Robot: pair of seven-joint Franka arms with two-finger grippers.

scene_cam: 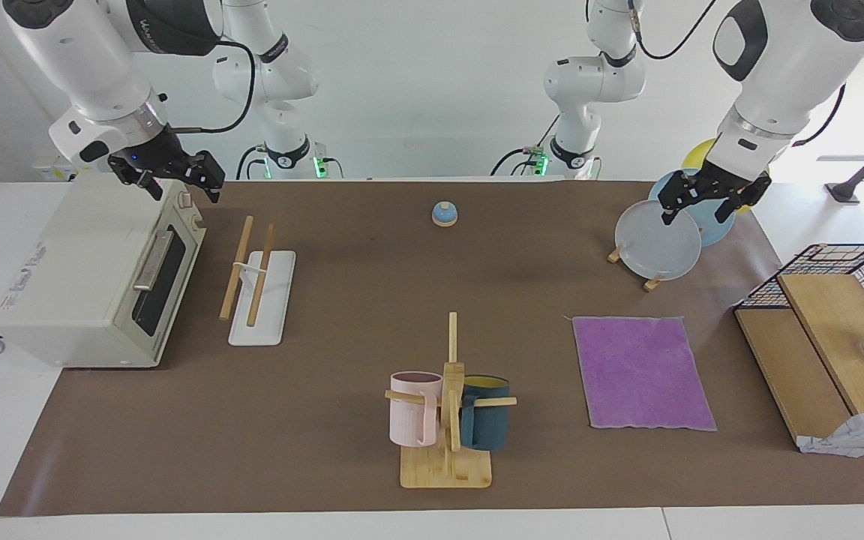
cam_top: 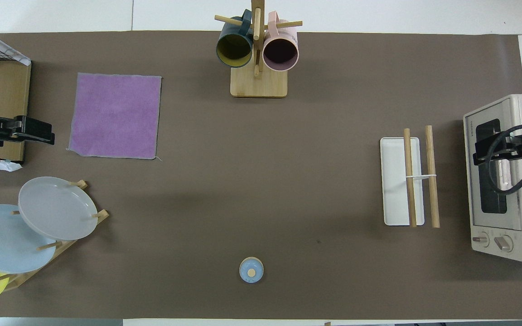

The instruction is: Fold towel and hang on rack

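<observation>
The towel (scene_cam: 642, 371) lies flat and unfolded, purple face up, on the brown mat toward the left arm's end of the table; it also shows in the overhead view (cam_top: 115, 116). The rack (scene_cam: 271, 300), two wooden rods over a white base, stands beside the toaster oven toward the right arm's end; it also shows in the overhead view (cam_top: 394, 181). My left gripper (scene_cam: 694, 214) is open and empty, raised near the plates; it also shows in the overhead view (cam_top: 45, 133). My right gripper (scene_cam: 183, 189) is open and empty, raised over the toaster oven; it also shows in the overhead view (cam_top: 480, 154).
A wooden peg stand (scene_cam: 447, 465) with a pink and a dark blue mug stands at the mat's edge farthest from the robots. A toaster oven (scene_cam: 79, 277) is beside the rack. A plate stand with plates (scene_cam: 657, 244), a small blue bell (scene_cam: 445, 214) and a wire basket on wooden boards (scene_cam: 829, 330) are also here.
</observation>
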